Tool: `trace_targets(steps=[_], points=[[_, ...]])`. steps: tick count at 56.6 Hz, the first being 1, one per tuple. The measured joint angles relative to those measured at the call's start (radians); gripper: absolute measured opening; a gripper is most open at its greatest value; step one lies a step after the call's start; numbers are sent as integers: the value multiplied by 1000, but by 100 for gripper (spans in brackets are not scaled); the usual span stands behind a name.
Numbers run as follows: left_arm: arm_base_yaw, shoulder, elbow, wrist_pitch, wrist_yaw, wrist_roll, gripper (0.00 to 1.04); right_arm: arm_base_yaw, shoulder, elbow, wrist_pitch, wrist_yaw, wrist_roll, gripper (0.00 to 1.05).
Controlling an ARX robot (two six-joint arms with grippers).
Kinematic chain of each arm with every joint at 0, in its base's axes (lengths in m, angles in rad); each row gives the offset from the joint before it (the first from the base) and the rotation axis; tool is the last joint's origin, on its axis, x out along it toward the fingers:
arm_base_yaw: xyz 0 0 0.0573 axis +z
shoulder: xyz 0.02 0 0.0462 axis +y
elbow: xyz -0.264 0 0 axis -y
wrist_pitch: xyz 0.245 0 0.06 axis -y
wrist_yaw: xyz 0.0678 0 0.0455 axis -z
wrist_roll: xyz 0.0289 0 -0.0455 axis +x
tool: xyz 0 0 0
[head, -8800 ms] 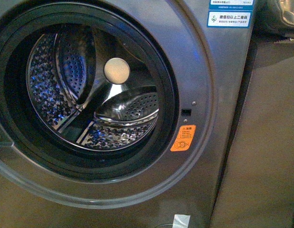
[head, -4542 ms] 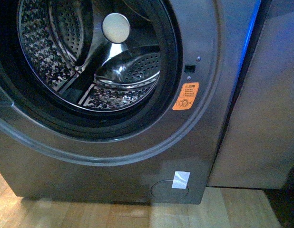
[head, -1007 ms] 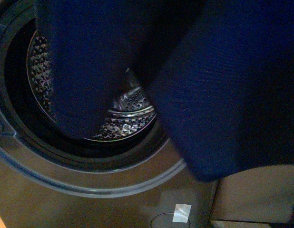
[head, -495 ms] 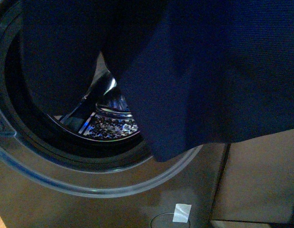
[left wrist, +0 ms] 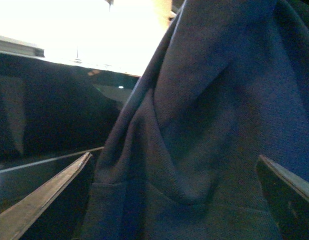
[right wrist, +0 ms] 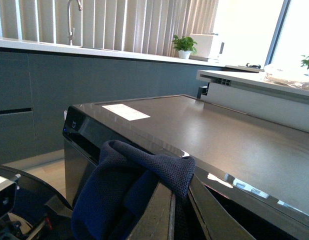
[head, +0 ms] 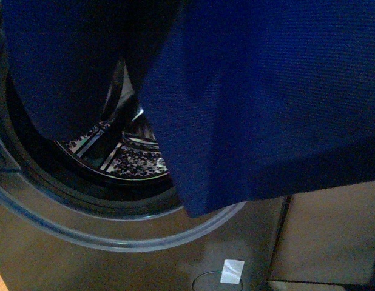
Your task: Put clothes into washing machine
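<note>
The clothes [head: 254, 103] hang before the washer [head: 114, 242], seemingly not inside yet; right pincer [right wrist: 178, 187] pinches them, left pincer [left wrist: 174, 156] is spread.

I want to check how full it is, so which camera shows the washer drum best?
The front view: the perforated drum shows through the porthole, though the hanging clothes cover most of it. The left wrist view shows mostly fabric, no drum. The right wrist view shows only the top of the washing machine, not the drum.
</note>
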Motion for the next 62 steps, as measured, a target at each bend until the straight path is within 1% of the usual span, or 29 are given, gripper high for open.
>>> trace_targets(steps=[3,7,12,24,30,37,42,47,49,54,59,62], points=[[-12,20,4,45,31,-60,98,0,0,0,0,0,0,3],[-38,46,13,103,46,-132,98,0,0,0,0,0,0,3],[-75,72,36,120,49,-177,98,0,0,0,0,0,0,3],[-182,107,62,85,23,-186,98,0,0,0,0,0,0,3],[-251,93,48,74,21,-163,98,0,0,0,0,0,0,3],[-299,65,35,57,15,-135,98,0,0,0,0,1,0,3],[-343,29,35,-20,-32,-86,98,0,0,0,0,1,0,3],[-408,-10,60,-204,-144,43,98,0,-1,0,0,2,0,3],[-422,-14,70,-243,-175,81,98,0,-1,0,0,3,0,3],[-471,-15,103,-362,-294,194,98,0,-1,0,0,4,-1,3],[-505,-14,114,-396,-372,255,98,0,0,0,0,6,-2,3],[-521,-14,120,-407,-400,287,98,-1,0,0,0,6,-2,3]])
